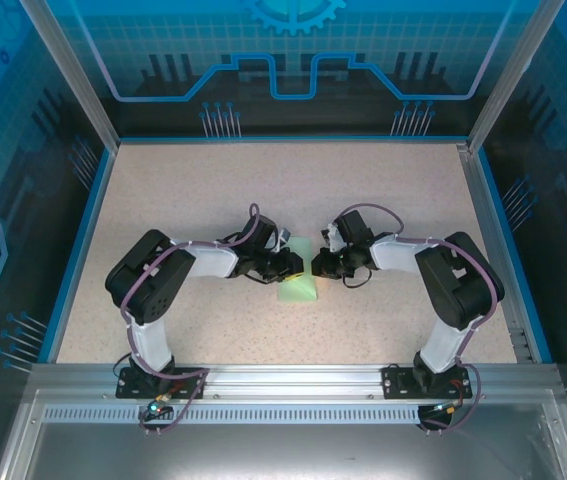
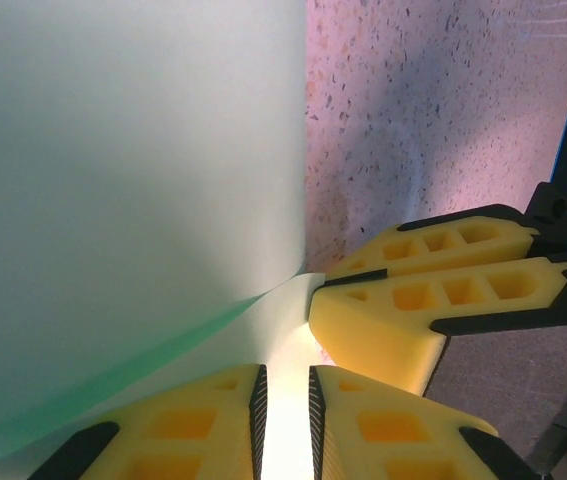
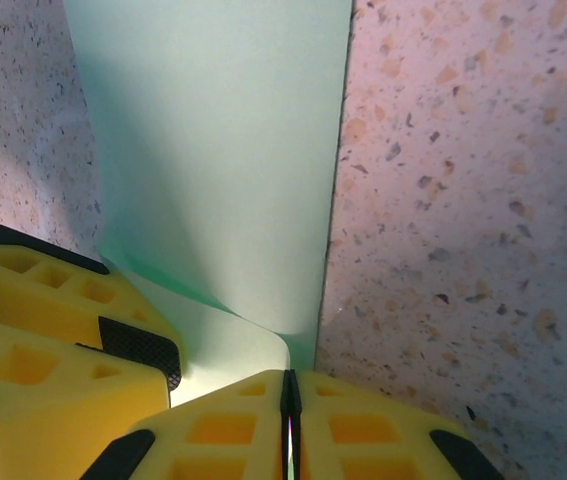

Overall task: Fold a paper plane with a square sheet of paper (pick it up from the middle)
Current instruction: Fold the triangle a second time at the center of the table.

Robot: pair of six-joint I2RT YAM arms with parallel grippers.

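While both arms bend inward toward each other, panels: blue printed walls (image 1: 293, 60) stand beyond the grippers and out to either side of them.
Table: a speckled beige top (image 1: 163, 200) lies under both grippers; in the right wrist view it runs along both sides of the paper ahead of the fingers.
Left arm: the left arm (image 1: 153, 280) is elbowed outward, with its wrist turned in toward the right gripper.
Right arm: the right arm (image 1: 458, 275) mirrors it, with its wrist turned in toward the left gripper.
Paper: the square sheet of paper (image 1: 299, 288) sits between the two grippers, touching both. It is pale mint green. In the wrist views it stretches away ahead of the fingertips and curves down into a bend right at them.
Left gripper: the left gripper (image 2: 285, 372) has its jaws narrow, with a slim gap between the black pads (image 2: 259, 410). Bright paper shows in that gap, and I cannot tell whether the pads press on it.
Right gripper: the right gripper (image 3: 290, 375) is closed onto the paper's edge. Its yellow fingers (image 3: 363, 425) meet in a hairline seam, and the sheet enters at their tips.
Spacing: the two grippers' fingertips are just beside each other at the bend.
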